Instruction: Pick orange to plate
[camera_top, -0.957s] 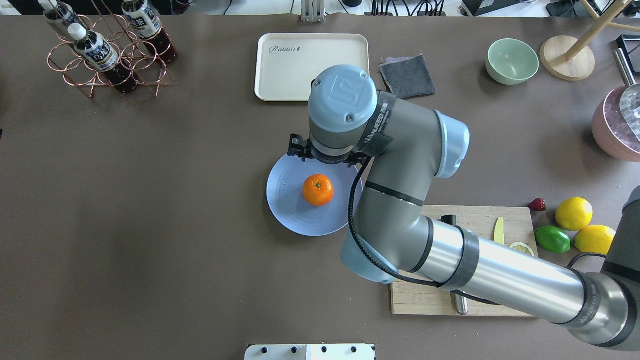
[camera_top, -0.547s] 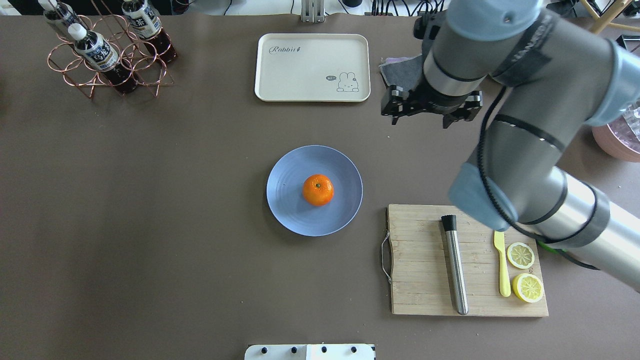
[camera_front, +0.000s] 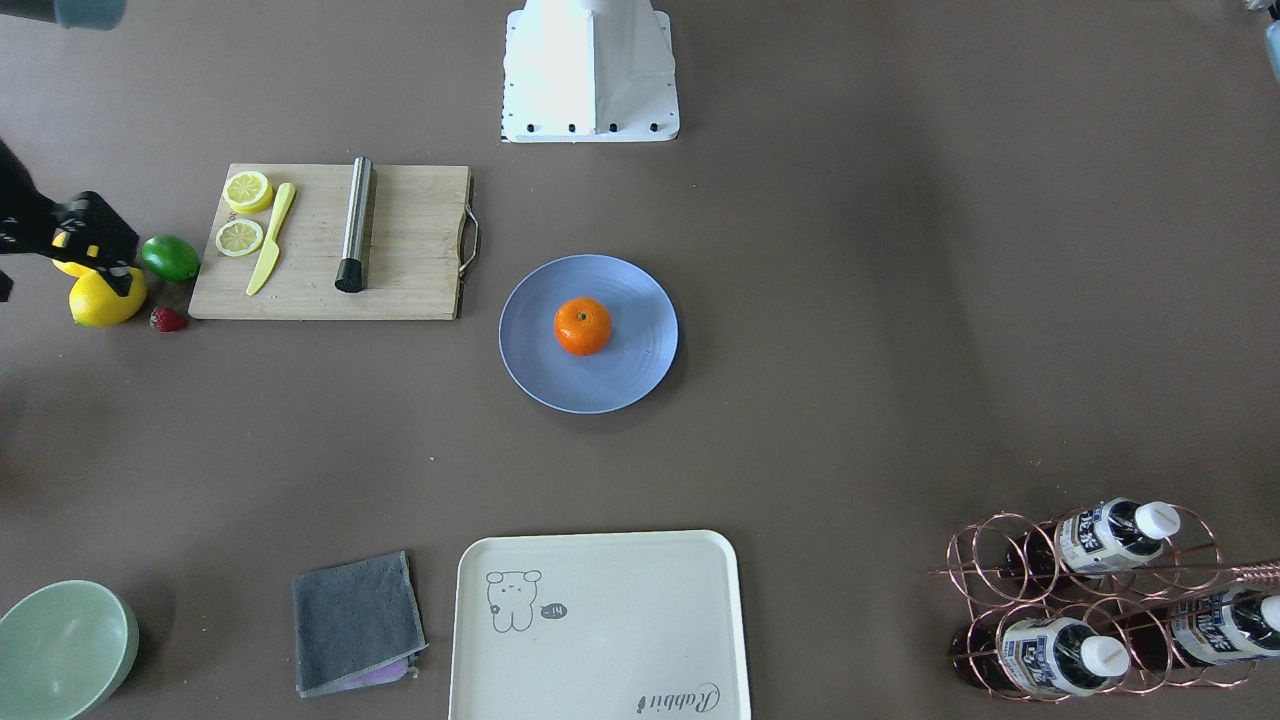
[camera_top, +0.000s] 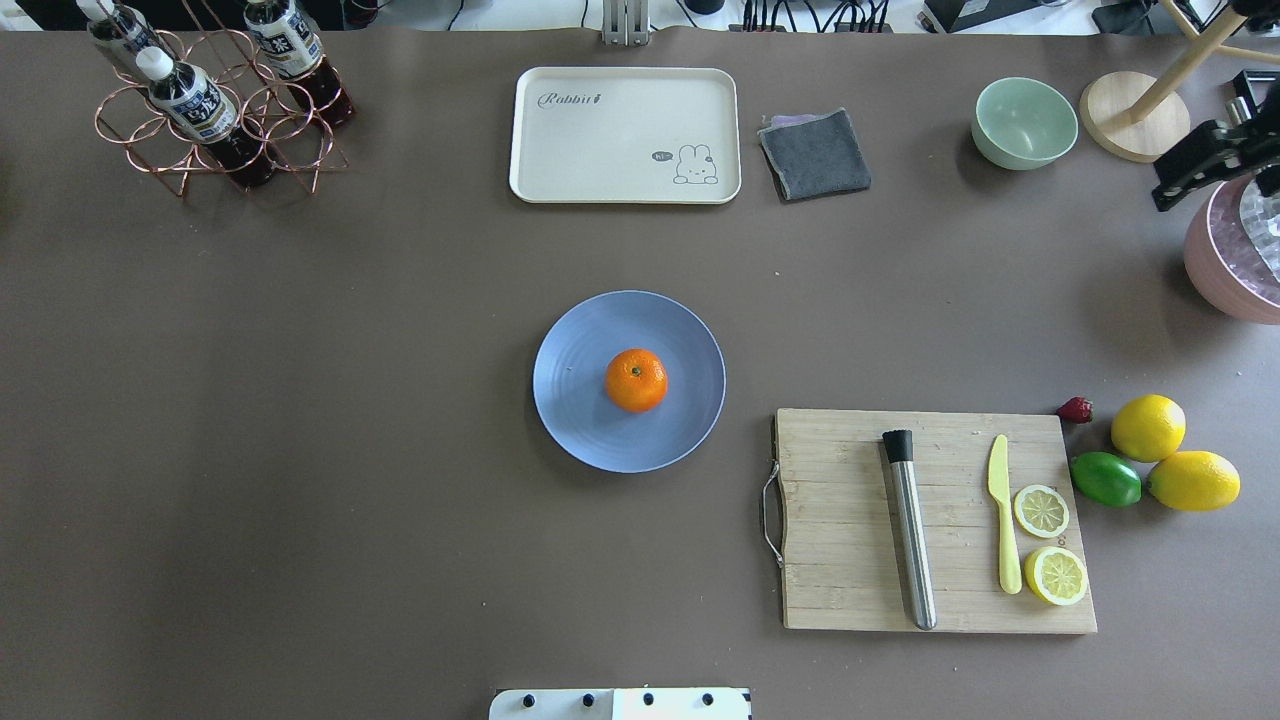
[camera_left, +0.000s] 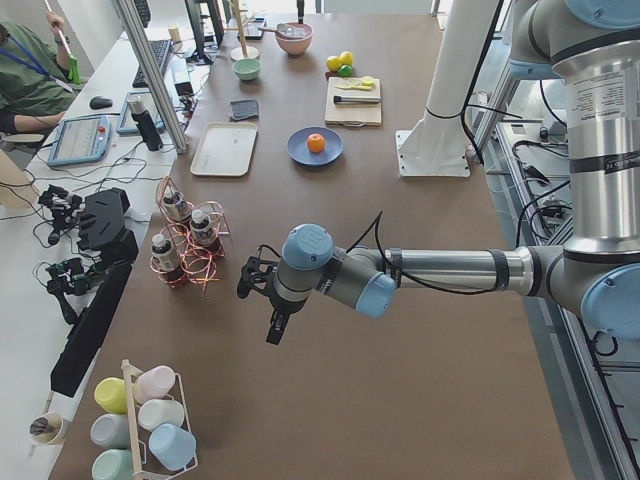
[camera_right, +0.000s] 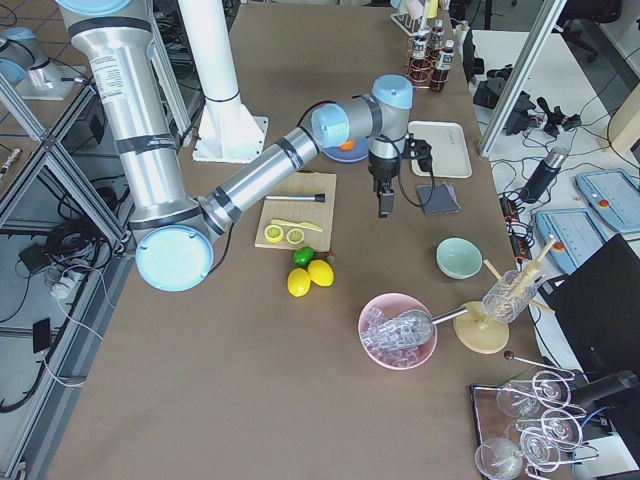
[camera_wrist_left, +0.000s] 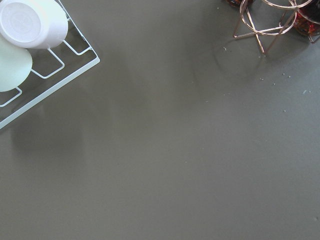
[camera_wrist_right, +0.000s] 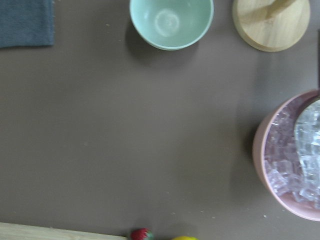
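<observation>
The orange (camera_top: 636, 380) sat on the plate (camera_top: 575, 410), near the plate's centre, at the middle of the overhead view. Its dark stem dimple was turned upward toward that camera. Being round, it showed no long axis. Neither gripper touched it.

Above the plate in the overhead view lay the cream tray (camera_top: 600, 150). It carried the script word "Rabbit" in its upper left corner. In its lower right corner was a drawn rabbit with a small speech bubble that seemed to read "hi". The bottles (camera_top: 190, 100) in the copper wire rack (camera_top: 183, 172) at the upper left wore white labels with dark characters too small to read.

In the right-side view the right arm (camera_right: 262, 170) ran from its elbow at the lower left up and rightward over the cutting board (camera_right: 322, 225). Its wrist was bent so that the right gripper (camera_right: 384, 205) hung straight down above the table, just left of the grey cloth (camera_right: 437, 198). The overhead view caught only a black part of it at the right edge, so I could not tell whether its fingers stood wide or narrow.

In the left-side view the left arm (camera_left: 450, 270) lay stretched level across the middle of the frame. The left gripper (camera_left: 273, 330) pointed down over bare table, near the rack and well apart from the plate at the top of the frame. I could not tell how far it was open either.
</observation>
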